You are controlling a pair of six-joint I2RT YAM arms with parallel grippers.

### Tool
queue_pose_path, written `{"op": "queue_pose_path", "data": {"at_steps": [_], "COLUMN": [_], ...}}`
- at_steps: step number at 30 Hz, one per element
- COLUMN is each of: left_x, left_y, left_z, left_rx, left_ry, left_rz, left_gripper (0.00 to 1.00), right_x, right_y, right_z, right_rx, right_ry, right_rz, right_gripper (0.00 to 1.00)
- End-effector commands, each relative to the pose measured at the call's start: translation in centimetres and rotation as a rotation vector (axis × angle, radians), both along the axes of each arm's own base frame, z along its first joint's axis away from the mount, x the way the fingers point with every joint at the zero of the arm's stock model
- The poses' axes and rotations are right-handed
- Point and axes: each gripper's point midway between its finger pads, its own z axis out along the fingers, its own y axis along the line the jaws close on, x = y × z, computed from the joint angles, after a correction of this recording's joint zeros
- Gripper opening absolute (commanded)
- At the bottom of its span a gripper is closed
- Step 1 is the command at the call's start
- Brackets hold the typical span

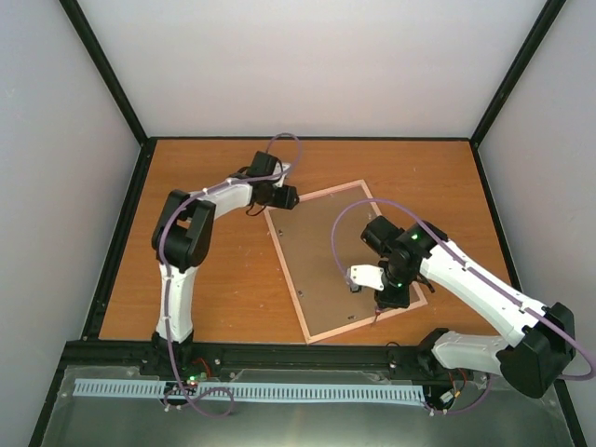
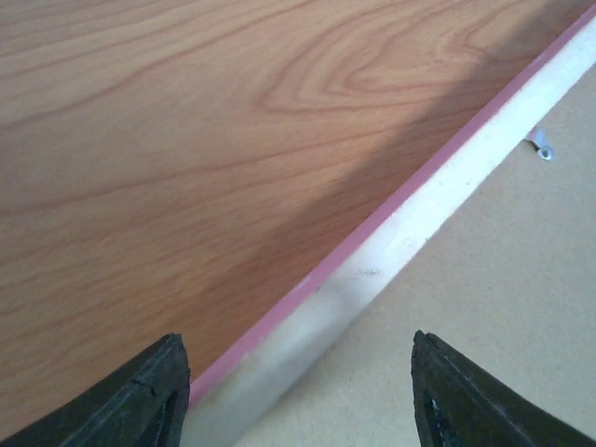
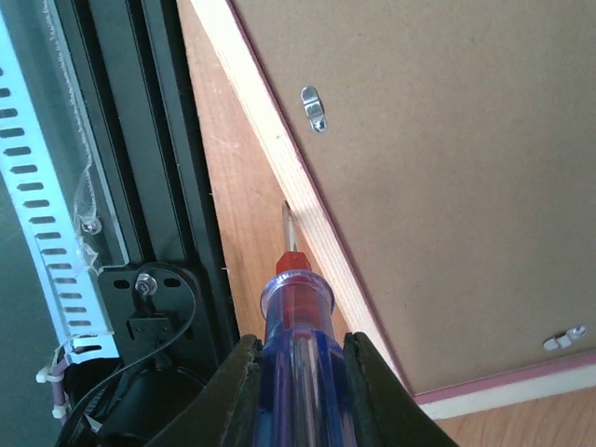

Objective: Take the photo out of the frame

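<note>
Frame lies face-down on the table, brown back up, running from centre out toward 4 o'clock in the top view. No photo showing anywhere; my read is it's under that back, inside the frame.

L gripper sits at the frame's 11 o'clock corner. Wrist cam: jaws apart, fingers either side of the pale rim, pink border just outside it, nothing pinched yet.

R gripper is over the 4 o'clock edge, clamped on a screwdriver. The blade tip points at the rim's outer side; touching or not, can't tell. One clip sits at 12 from the tip, another out at 4, both lying over the back.

Handling, as a guess: the frame looks light and stiff, so it'll prob skate on the wood if levered w/o a hold. Pin it at the rim or corner, where L is. The hardboard back is thin and rigid; lift it from an edge once the clips are turned. The glossy print will be thin, floppy, slick and easy to crease, so take it by an edge, not the face.
</note>
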Motion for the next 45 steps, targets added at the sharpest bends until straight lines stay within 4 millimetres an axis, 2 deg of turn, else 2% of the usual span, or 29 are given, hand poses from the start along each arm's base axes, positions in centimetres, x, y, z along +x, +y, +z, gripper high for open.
{"op": "queue_pose_path", "data": {"at_steps": [1, 2, 5, 9, 10, 12, 13, 15, 16, 18, 20, 23, 25, 27, 32, 35, 41, 43, 45], "left_x": [-6.5, -7.3, -9.9, -13.9, -15.4, -17.3, -17.9, -18.0, -17.6, -15.4, -12.4, -7.6, -4.6, -2.0, 2.2, 3.0, 1.6, 1.2, 1.2], "left_y": [0.6, 0.7, 1.8, 4.0, 4.6, 5.0, 5.2, 4.8, 4.7, 5.0, 5.6, 6.9, 8.0, 8.3, 7.3, 6.6, 7.1, 7.4, 7.4], "left_z": [-0.9, -0.5, -0.9, -2.5, -3.3, -3.8, -3.8, -2.0, -0.6, 2.2, 4.7, 6.6, 6.7, 6.3, 4.0, 2.6, -0.7, -0.5, 1.0], "left_rx": [-0.060, -0.082, -0.092, -0.084, -0.081, -0.086, -0.082, -0.103, -0.115, -0.089, -0.042, -0.009, 0.020, 0.026, 0.033, 0.039, 0.081, 0.089, 0.076], "left_ry": [0.189, 0.195, 0.232, 0.296, 0.326, 0.349, 0.349, 0.302, 0.270, 0.171, 0.068, -0.005, -0.027, -0.031, -0.003, 0.026, 0.096, 0.092, 0.050], "left_rz": [0.005, 0.003, 0.043, 0.115, 0.129, 0.140, 0.146, 0.142, 0.141, 0.165, 0.197, 0.240, 0.268, 0.260, 0.195, 0.152, 0.135, 0.140, 0.134], "left_gripper": [0.65, 0.65, 0.65, 0.65, 0.65, 0.64, 0.63, 0.63, 0.64, 0.69, 0.75, 0.80, 0.81, 0.81, 0.81, 0.81, 0.81, 0.80, 0.80], "right_x": [8.9, 9.2, 10.4, 12.2, 12.7, 13.7, 14.0, 14.3, 14.3, 14.2, 14.3, 14.3, 14.3, 14.4, 14.6, 14.8, 15.1, 15.0, 15.0], "right_y": [0.0, 0.0, 0.1, -0.2, -0.3, -0.4, -0.5, -0.6, -0.5, -0.5, -0.5, -0.5, -0.5, -0.4, 0.0, 0.2, 0.1, 0.2, 0.2], "right_z": [0.8, 0.8, 0.7, 0.4, 0.4, 0.6, 0.6, 0.7, 0.7, 0.8, 1.0, 1.3, 1.5, 1.7, 2.0, 2.2, 2.1, 2.0, 2.0], "right_rx": [-0.057, -0.055, -0.051, -0.071, -0.073, -0.074, -0.075, -0.073, -0.069, -0.063, -0.057, -0.051, -0.049, -0.041, -0.021, -0.011, -0.017, -0.016, -0.015], "right_ry": [-0.362, -0.367, -0.378, -0.400, -0.405, -0.416, -0.419, -0.417, -0.413, -0.411, -0.418, -0.430, -0.432, -0.435, -0.431, -0.435, -0.440, -0.435, -0.433], "right_rz": [-0.064, -0.067, -0.070, -0.077, -0.081, -0.093, -0.100, -0.106, -0.109, -0.112, -0.118, -0.124, -0.132, -0.142, -0.163, -0.176, -0.182, -0.183, -0.186], "right_gripper": [0.03, 0.03, 0.03, 0.03, 0.03, 0.03, 0.03, 0.03, 0.03, 0.03, 0.03, 0.03, 0.03, 0.03, 0.03, 0.03, 0.03, 0.03, 0.03]}}
